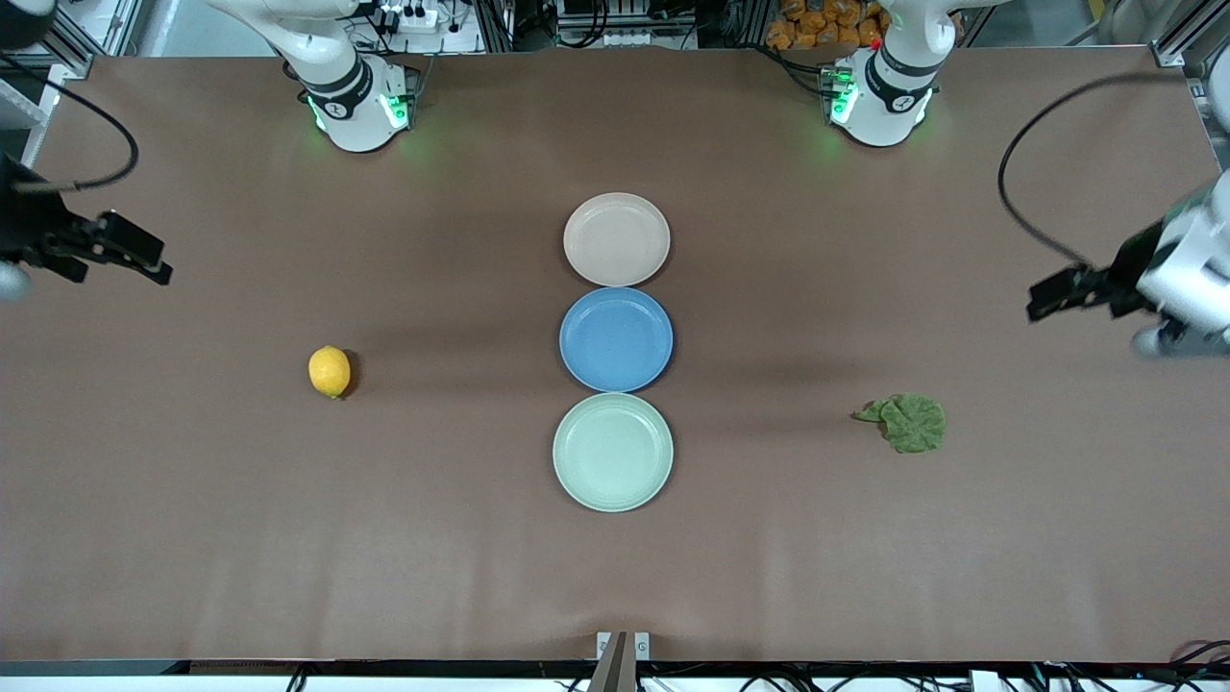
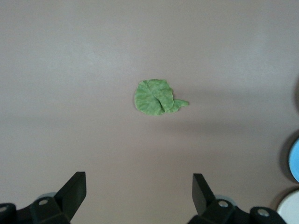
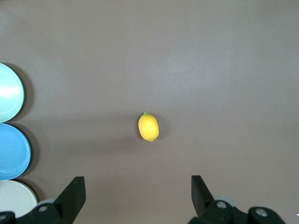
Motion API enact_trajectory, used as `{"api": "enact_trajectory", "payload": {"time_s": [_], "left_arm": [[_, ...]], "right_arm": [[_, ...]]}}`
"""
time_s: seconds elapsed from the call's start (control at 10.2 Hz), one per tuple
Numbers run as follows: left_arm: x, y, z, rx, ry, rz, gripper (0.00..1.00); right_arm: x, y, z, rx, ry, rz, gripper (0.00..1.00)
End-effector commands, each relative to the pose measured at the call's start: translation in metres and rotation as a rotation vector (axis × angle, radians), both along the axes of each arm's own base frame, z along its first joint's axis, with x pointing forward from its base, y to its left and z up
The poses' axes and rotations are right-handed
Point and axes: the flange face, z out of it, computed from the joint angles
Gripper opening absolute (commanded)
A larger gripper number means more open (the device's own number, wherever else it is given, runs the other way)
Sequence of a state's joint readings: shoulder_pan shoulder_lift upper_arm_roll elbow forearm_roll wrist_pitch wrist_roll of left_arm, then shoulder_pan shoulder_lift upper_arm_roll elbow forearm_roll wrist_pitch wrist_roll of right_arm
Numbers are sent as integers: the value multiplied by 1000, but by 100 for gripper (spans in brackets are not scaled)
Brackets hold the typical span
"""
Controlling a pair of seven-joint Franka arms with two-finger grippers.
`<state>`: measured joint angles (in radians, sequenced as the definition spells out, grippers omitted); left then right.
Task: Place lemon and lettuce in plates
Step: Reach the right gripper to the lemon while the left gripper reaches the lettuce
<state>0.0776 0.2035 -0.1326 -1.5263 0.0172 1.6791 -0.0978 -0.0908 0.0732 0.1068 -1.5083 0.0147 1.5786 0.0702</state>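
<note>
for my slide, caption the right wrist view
Open right claw above the lemon on the table.

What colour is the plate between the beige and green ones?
Blue plate, clearest in the front view.

High front camera facing the arm bases, whole worktop, each wrist camera looking straight down from well above, sharing the blue plate with the front view.

You get even, soft overhead light across the matte brown table, with no hard glare. The small yellow lemon casts a short dark shadow on its side toward the plates. Broad faint shadow bands cross the table beside the round blue plate. Both wrist views look softer and slightly hazy, and the right wrist view's pale mint green plate shows a mild sheen.
</note>
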Motion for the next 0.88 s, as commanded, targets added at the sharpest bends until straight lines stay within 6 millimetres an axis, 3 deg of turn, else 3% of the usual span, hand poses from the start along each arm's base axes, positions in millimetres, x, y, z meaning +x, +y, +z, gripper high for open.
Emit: {"api": "enact_trajectory", "payload": {"time_s": [0.0,0.1,0.2,0.39,0.49,0.68,0.78], "left_arm": [[35,-5,-80,29,53,-28,100],[45,-24,-110,82,55,-70,100],[55,-25,-140,92,55,-79,100],[63,-21,-166,76,59,-62,100],[66,-23,-191,65,73,-48,100],[73,-21,-252,-3,90,-2,100],[71,-20,-269,-44,111,27,100]], "right_arm": [[22,-6,-48,6,32,-13,100],[25,-10,-85,7,75,-21,100],[29,-20,-122,12,104,-39,100],[34,-17,-192,32,183,-42,100],[33,-16,-224,46,232,-46,100],[37,-6,-270,69,289,-29,100],[40,-4,-289,69,288,-26,100]]}}
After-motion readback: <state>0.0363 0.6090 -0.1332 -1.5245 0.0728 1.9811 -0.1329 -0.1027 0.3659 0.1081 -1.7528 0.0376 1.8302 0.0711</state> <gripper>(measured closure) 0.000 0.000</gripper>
